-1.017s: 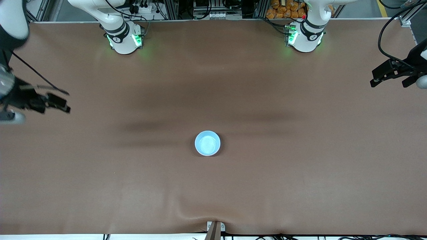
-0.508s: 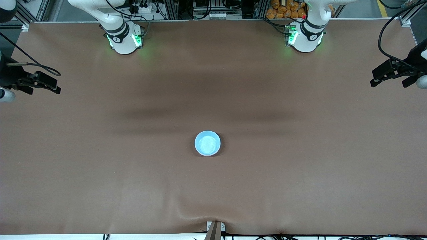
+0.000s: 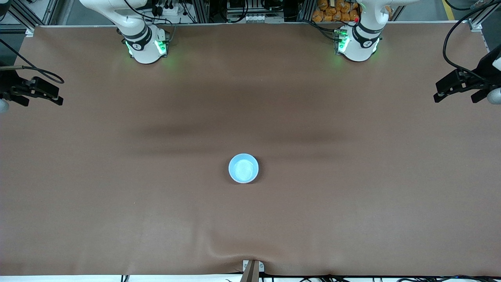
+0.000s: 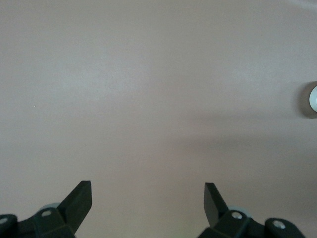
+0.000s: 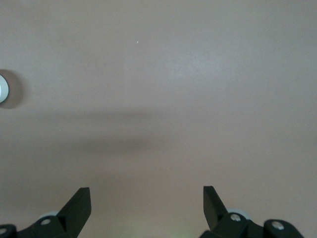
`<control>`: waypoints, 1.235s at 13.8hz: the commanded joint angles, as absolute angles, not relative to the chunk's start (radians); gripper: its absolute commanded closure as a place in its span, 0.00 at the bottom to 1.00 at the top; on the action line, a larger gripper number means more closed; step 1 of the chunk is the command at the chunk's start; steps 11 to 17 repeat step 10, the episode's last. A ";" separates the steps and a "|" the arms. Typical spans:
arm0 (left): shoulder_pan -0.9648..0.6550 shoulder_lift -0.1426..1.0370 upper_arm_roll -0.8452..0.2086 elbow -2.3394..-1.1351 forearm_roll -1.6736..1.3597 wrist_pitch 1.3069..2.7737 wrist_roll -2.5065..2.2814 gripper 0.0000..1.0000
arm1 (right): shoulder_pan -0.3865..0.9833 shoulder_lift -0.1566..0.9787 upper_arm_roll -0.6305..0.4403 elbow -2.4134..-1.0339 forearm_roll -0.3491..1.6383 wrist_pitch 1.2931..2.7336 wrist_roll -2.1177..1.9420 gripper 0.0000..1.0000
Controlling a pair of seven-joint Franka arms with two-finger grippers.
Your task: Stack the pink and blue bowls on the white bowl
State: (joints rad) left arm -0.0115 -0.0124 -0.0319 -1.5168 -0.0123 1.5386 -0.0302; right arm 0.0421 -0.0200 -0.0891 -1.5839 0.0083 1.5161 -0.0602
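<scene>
Fingers (image 4: pixel 79 201) spread, both arms; glossy round blue bowl (image 3: pixel 243 168) on brown mat (image 3: pixel 352 196).

Front view looked down from high across the table (image 3: pixel 352 219), facing both bases along its top edge. Each wrist view looked down from well above the cloth, own fingers in frame. All three shared the blue bowl (image 3: pixel 243 168) (image 4: pixel 312 99) (image 5: pixel 2 89).

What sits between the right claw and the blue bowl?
Nothing: the front view shows only bare brown table between the right claw and the blue bowl.
</scene>
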 commanded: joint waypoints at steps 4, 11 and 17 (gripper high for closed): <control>-0.017 -0.006 -0.034 -1.503 -0.025 1.537 -0.035 0.00 | 0.026 -0.031 -0.081 -1.580 -0.014 1.488 -0.078 0.00; -0.015 -0.008 -0.034 -1.505 -0.025 1.536 -0.035 0.00 | 0.021 -0.029 -0.080 -1.560 -0.012 1.491 -0.063 0.00; -0.015 -0.008 -0.034 -1.505 -0.025 1.536 -0.035 0.00 | 0.021 -0.029 -0.080 -1.560 -0.012 1.491 -0.063 0.00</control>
